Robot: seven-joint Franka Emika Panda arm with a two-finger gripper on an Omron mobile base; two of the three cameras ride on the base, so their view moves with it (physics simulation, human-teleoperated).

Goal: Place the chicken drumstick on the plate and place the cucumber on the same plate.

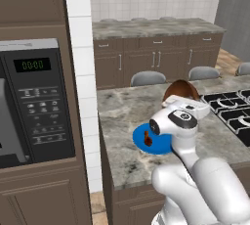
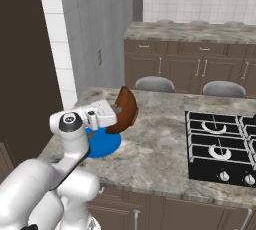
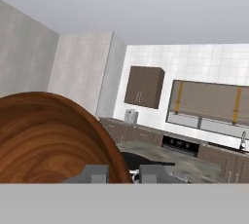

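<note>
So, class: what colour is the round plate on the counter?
Bright blue; the plate shows best in the left base view.

You are seeing the chicken drumstick [image 1: 148, 140] lying on the plate [image 1: 140, 134], which is sitting on the counter [image 1: 122, 116]; the stove [image 2: 220, 146] is lying to its right.

We see a bright-blue plate [image 1: 140, 136] w/ a reddish-brown drumstick [image 1: 148, 140] on it, a brown wood-grain bowl [image 2: 126, 109], grey-veined marble counter [image 2: 155, 149], black stove [image 2: 220, 146], dark-brown cabinets [image 1: 156, 62].
</note>
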